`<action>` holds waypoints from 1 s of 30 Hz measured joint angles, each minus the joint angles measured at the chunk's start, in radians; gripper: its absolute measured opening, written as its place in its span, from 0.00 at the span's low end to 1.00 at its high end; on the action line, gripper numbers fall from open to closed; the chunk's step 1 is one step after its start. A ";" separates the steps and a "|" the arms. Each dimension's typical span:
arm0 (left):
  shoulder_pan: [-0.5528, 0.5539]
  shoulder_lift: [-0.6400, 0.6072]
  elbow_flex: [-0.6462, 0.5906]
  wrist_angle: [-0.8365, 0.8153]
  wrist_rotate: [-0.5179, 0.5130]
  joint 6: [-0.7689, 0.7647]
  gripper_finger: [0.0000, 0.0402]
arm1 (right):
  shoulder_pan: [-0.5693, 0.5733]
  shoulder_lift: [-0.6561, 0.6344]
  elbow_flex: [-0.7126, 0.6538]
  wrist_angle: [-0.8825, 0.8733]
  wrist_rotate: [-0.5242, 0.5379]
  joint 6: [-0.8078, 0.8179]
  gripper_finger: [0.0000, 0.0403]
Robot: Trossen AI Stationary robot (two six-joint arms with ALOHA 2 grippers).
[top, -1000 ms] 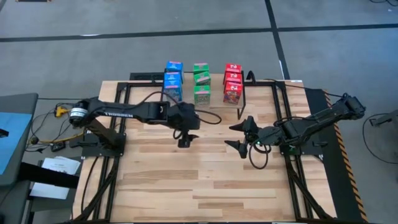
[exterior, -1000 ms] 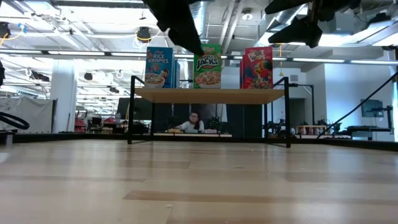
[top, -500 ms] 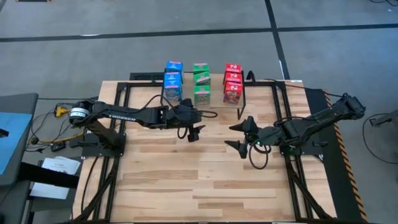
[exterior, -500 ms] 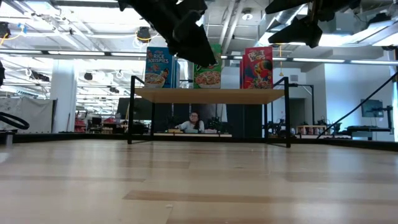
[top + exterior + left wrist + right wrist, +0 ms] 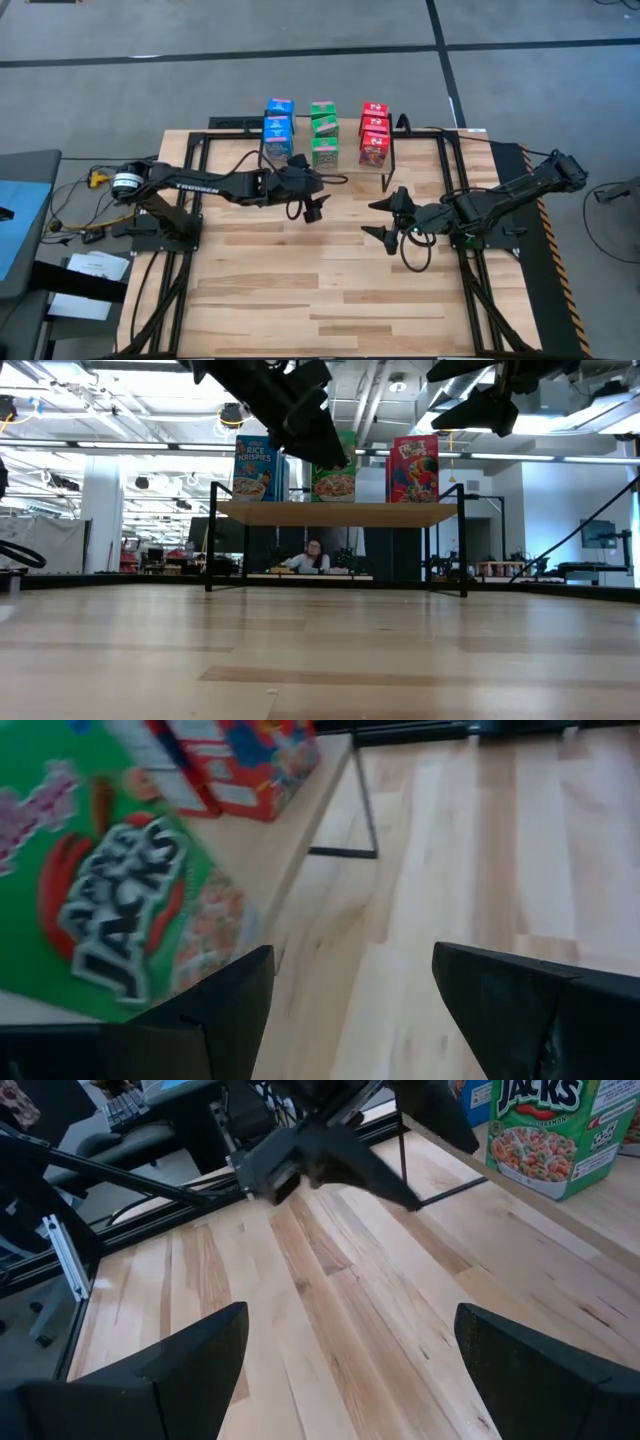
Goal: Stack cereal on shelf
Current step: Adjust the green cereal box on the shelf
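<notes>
The cereal boxes stand upright on the shelf [image 5: 340,512] at the table's far middle, in three rows: blue [image 5: 279,130], green [image 5: 323,133] and red [image 5: 374,133]. My left gripper [image 5: 313,209] hovers just in front of the green row, open and empty, slanting down to the right along the shelf's front. Its wrist view shows the front green box [image 5: 110,910] and a red box [image 5: 250,760] close ahead. My right gripper [image 5: 385,217] hangs open and empty over the table, to the right of the left one and nearer than the shelf.
Black shelf legs [image 5: 388,165] stand at the shelf's right end, near my right gripper. Bare slatted tabletop [image 5: 320,290] lies in front of both grippers. A person [image 5: 312,557] sits far behind the table, seen under the shelf.
My left gripper has moved toward the table's far edge and a little right, closer to the green cereal boxes. It has also sunk slightly and turned, now slanting down to the right. The boxes have not moved.
</notes>
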 joint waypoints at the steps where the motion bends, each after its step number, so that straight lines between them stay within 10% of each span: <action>1: 0.007 0.000 0.000 -0.001 0.001 -0.001 0.65 | 0.000 0.000 0.000 0.000 0.000 0.000 0.94; 30: 0.098 0.001 0.000 0.049 0.016 0.010 0.65 | 0.000 0.000 0.000 0.000 0.000 0.002 0.94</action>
